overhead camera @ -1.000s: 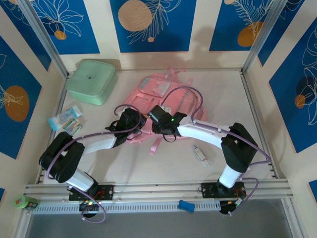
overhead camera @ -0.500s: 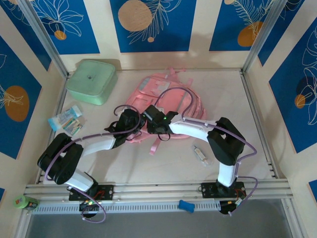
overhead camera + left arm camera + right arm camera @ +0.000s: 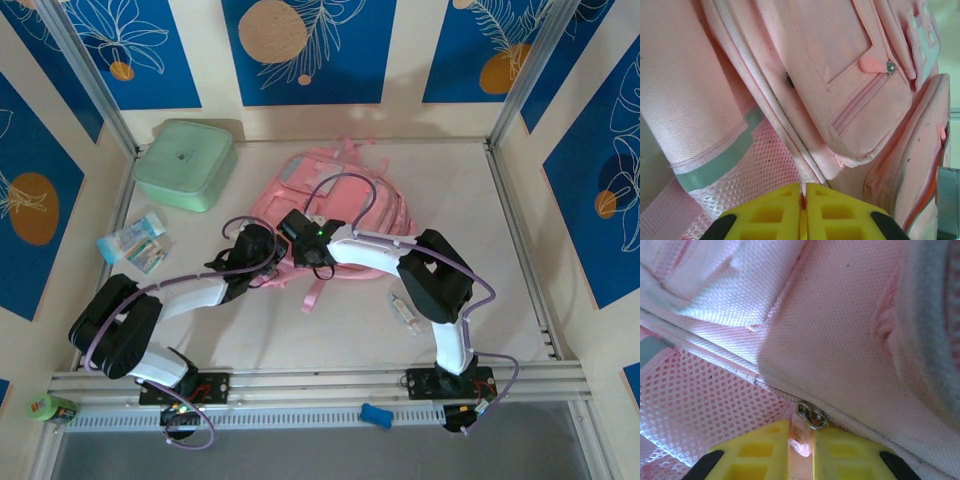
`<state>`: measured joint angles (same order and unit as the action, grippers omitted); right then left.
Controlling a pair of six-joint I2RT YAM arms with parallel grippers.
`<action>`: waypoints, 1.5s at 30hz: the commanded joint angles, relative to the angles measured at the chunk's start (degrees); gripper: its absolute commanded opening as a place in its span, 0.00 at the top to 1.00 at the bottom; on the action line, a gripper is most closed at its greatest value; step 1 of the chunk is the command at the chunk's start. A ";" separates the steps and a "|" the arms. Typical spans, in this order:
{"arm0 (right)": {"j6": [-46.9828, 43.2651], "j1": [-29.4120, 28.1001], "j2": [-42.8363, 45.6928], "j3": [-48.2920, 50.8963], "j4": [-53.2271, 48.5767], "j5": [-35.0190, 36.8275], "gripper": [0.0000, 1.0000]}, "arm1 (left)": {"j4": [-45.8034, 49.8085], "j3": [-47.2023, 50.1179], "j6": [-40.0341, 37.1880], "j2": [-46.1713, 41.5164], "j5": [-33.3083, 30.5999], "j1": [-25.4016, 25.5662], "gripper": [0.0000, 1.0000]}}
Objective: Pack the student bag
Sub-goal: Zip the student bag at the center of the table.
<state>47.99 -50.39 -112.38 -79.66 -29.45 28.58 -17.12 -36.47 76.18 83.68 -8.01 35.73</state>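
From above: pink bag (image 3: 392, 212) flat on the desk (image 3: 480, 230), about midway back, with a green box (image 3: 185, 163) near it at back left and a small tube (image 3: 408, 312) near its right side; from the left wrist: left gripper (image 3: 803, 186) clenched, tips pressed together just at the bag's mesh (image 3: 765, 165); cannot tell whether fabric pinched between them; from the right wrist: right gripper (image 3: 802, 429) grasping the bag's pink zip pull (image 3: 800, 437), metal ring (image 3: 811, 417) just above the tips, mesh to the left.
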 commanded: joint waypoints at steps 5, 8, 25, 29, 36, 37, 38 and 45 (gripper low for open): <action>0.96 -0.11 5.15 4.09 1.14 0.31 0.91 | -0.38 -3.07 0.96 3.34 -0.52 -0.59 0.72; 1.19 0.12 8.38 7.64 4.32 -2.08 0.91 | -0.24 -5.73 -0.73 5.17 0.87 -1.03 0.65; 3.90 3.10 12.08 14.06 11.52 -10.17 1.00 | -1.21 -8.27 7.06 11.97 -4.09 0.04 0.66; 3.84 3.39 12.36 14.67 12.52 -10.76 1.00 | -1.59 -7.48 7.82 11.34 -5.52 0.34 0.74; 3.70 3.28 11.50 13.14 11.97 -11.29 1.00 | -2.27 -9.62 8.32 13.46 -6.17 1.32 0.69; 3.61 3.28 11.27 12.98 11.92 -11.30 1.00 | -2.80 -9.67 8.50 13.80 -6.90 1.53 0.70; 3.55 3.28 11.19 12.87 11.77 -11.27 1.00 | -3.59 -9.52 8.58 14.10 -7.65 1.75 0.73; 4.35 3.28 13.02 14.52 8.97 -8.74 1.00 | -2.91 -10.49 6.45 13.85 -10.33 1.91 1.00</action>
<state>51.09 -47.11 -102.30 -65.82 -16.88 18.76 -19.27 -45.15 84.20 97.17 -15.35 37.45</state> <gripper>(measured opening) 0.053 0.052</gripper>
